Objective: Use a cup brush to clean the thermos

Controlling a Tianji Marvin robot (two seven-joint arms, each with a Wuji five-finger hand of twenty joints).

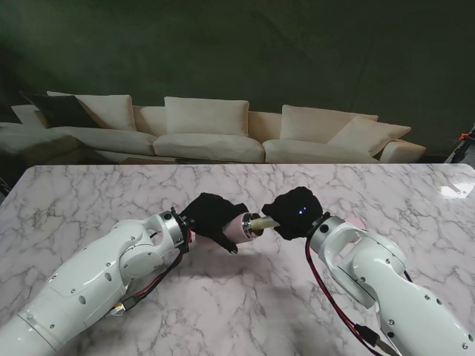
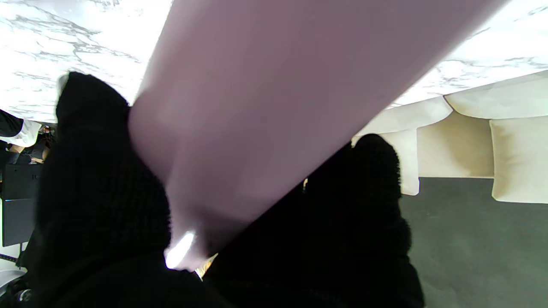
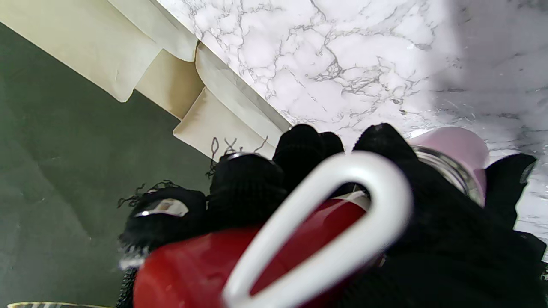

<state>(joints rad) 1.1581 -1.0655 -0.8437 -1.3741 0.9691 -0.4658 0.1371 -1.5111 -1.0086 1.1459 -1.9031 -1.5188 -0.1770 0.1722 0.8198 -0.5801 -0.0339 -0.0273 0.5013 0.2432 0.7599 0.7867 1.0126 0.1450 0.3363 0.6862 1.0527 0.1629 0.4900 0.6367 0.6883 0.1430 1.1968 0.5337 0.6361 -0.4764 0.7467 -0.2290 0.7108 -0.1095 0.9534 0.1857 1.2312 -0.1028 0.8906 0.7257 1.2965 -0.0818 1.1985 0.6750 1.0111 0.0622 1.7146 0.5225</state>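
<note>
Over the marble table (image 1: 89,200), left robot hand (image 1: 211,216) grips a pale-pink thermos (image 1: 241,227); right robot hand (image 1: 295,213) clutches the red-handled brush (image 3: 192,269).

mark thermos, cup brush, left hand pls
thermos (image 2: 265,107): left wrist view, pink body wall.
cup brush (image 3: 325,239): right wrist view, white loop of handle.
left hand (image 1: 211,215): stand view, back of black glove.

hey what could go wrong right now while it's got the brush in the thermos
1. The left hand holds the pink thermos sideways above the table; a hard push from the cup brush might twist it loose.
2. The right hand grips the brush's red handle close to the thermos mouth, so its fingers could bump the rim.
</note>
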